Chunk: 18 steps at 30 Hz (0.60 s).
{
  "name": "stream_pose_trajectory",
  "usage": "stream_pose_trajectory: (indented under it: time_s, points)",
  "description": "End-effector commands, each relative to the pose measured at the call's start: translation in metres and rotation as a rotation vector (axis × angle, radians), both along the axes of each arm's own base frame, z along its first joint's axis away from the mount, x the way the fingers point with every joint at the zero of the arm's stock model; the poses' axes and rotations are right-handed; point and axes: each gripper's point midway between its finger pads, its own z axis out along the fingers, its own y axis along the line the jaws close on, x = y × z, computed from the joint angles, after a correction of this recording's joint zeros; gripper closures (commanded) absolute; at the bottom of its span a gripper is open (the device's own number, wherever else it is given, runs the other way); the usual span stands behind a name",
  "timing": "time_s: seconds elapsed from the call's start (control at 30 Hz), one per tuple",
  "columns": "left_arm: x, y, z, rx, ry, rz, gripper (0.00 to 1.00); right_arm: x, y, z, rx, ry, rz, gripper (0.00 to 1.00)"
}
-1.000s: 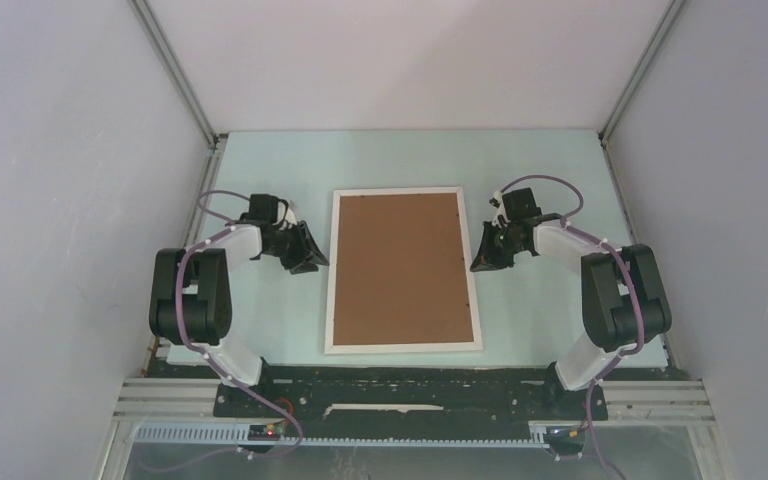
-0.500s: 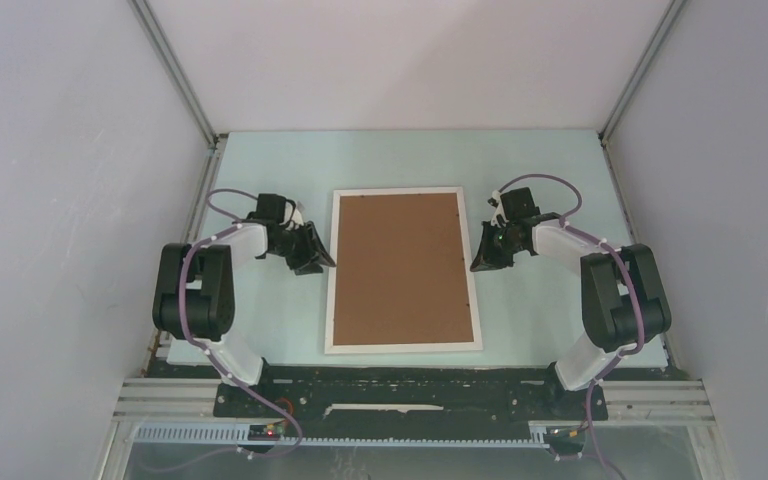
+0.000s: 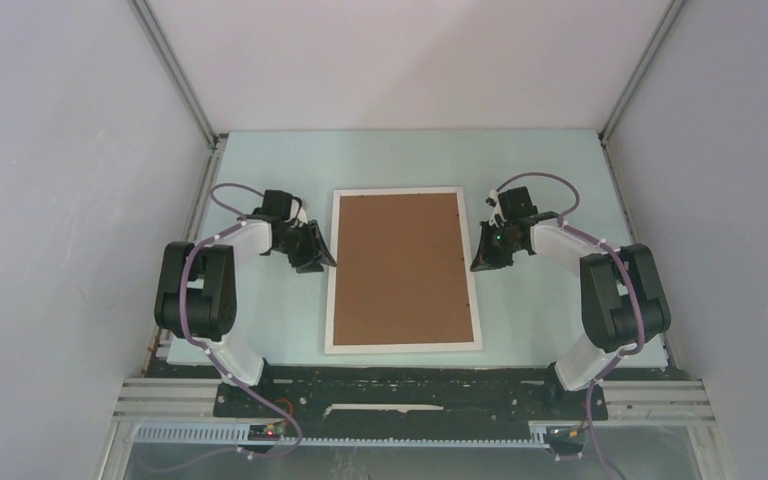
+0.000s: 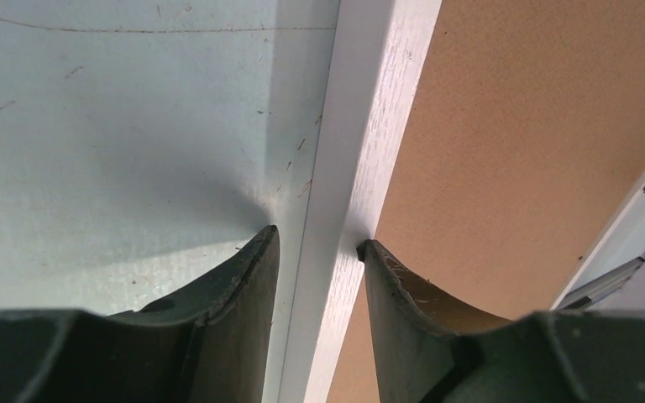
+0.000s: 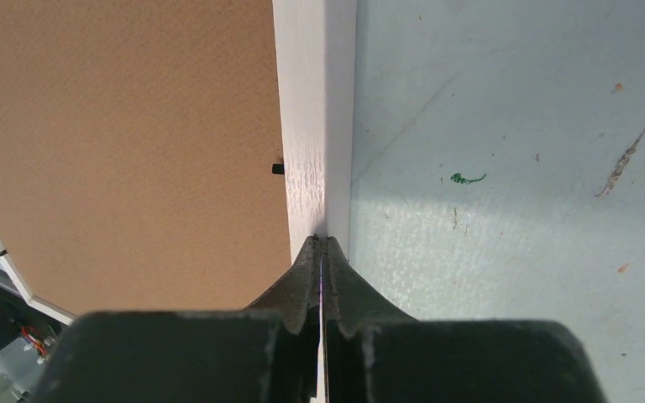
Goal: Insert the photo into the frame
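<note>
left gripper (image 4: 317,243) is straddling left rail of the frame (image 4: 361,109) – jaws apart | right gripper (image 5: 321,243) is touching right rail – jaws together | long axis running fore-aft

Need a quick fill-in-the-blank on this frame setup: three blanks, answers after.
The board inside the frame is ___ in colour. The jaws of the left arm are ___, one either side of the frame's white rail. The jaws of the right arm are ___, tips at the opposite rail.
Answers: brown; open; shut.
</note>
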Motion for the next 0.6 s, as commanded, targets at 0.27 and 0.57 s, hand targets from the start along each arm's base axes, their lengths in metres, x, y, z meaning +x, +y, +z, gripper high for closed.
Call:
stream_pose_trajectory:
  time_s: [0.27,0.57]
  points:
    - [0.006,-0.008,-0.020,0.269,0.008,-0.071,0.53,-0.025,0.002,-0.025,-0.093,0.089,0.062,1.00]
    - [0.002,0.006,-0.029,0.601,0.045,-0.137,0.57,-0.024,0.004,-0.023,-0.100,0.076,0.066,1.00]
